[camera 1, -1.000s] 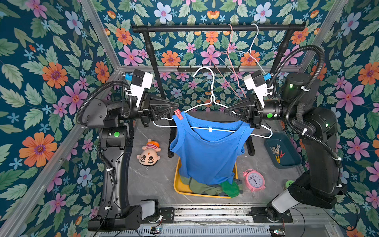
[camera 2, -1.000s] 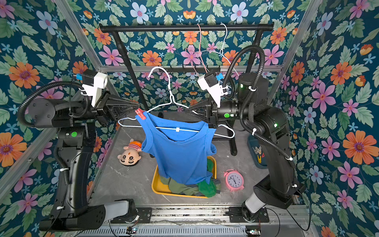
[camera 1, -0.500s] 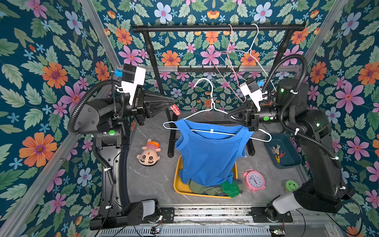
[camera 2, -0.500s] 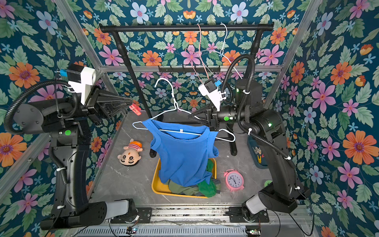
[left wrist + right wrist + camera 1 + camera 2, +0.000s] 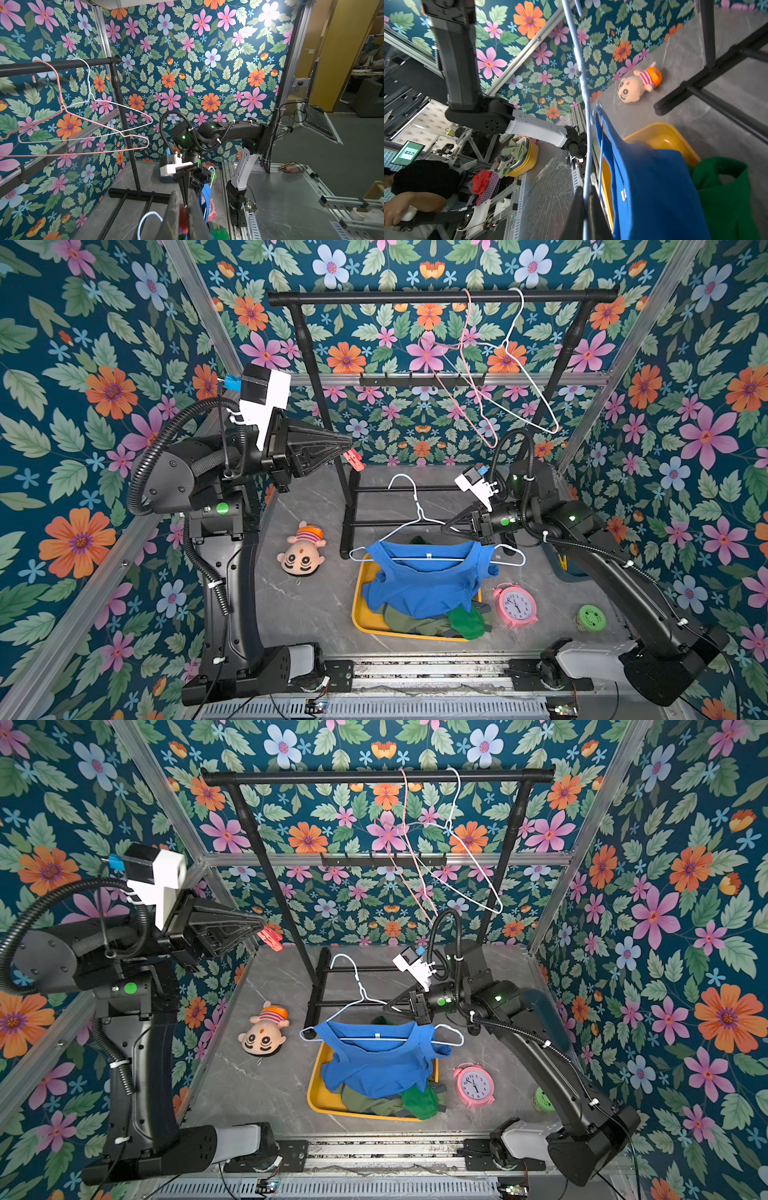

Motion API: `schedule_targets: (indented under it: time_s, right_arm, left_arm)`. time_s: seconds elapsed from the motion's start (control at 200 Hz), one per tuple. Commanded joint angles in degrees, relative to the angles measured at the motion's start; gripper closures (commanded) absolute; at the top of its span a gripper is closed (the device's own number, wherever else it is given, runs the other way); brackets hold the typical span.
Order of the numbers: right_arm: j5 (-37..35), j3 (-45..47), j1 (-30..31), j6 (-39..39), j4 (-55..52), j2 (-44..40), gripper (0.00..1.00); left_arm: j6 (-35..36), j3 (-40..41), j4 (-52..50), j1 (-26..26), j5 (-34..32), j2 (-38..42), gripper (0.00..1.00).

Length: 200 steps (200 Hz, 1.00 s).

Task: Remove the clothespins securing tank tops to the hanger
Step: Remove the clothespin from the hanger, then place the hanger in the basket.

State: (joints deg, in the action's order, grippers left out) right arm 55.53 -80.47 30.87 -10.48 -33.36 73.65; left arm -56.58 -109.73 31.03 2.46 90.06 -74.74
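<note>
The left gripper (image 5: 348, 445) is clenched on a red clothespin (image 5: 353, 460). The pin juts from its tips, high above the tray (image 5: 356, 614) and off toward the tray's doll side, well apart from the hanger (image 5: 419, 512).

The right gripper (image 5: 444, 526) is closed on the hanger's wire shoulder, well above the tray. In the right wrist view the pale wire runs straight down between its two fingers.

The blue top (image 5: 428, 580) hangs from the hanger by its straps. Its body slumps into the tray and covers most of it. At the tray's near edge the olive top (image 5: 405, 620) and the green top (image 5: 467, 620) lie bunched, partly under the blue one, with the green nearer the tray's clock corner.

A doll (image 5: 301, 549) lies on the table beside the tray, on the left arm's side. A pink clock (image 5: 515, 605) stands just beside the tray on the opposite side, and a green disc (image 5: 591, 617) lies farther out that way.

The black rack (image 5: 436, 297) stands behind the tray. A pink hanger (image 5: 61, 105) and a white hanger (image 5: 89, 96) hang bare on its bar.
</note>
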Motion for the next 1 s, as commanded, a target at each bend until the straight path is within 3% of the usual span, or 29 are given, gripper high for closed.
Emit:
schedule_targets:
  time_s: [0.0,0.245,0.445,0.765,0.995]
  right_arm:
    - [-1.01,3.93,1.25,-2.1,7.45,0.18,1.0]
    - [-6.66,16.31,3.88,-4.09,13.29,4.72,1.0]
    - [-11.65,18.03,4.09,-3.72,13.94,9.62,1.0]
    - [-20.17,14.42,4.11,0.37,5.52,8.6,0.53]
    - [-24.0,3.52,4.07,5.06,-2.56,4.48,0.49]
  left_arm:
    - [0.62,0.14,-0.58,0.05,4.73,-0.05,1.0]
    - [2.55,0.39,-3.18,0.07,4.16,0.12,1.0]
    - [3.19,1.13,-3.54,-0.07,3.22,0.01,1.0]
    - [4.17,4.18,-4.22,0.0,3.14,1.0,1.0]
    - [7.09,4.73,-7.85,-0.27,2.49,0.91,1.0]
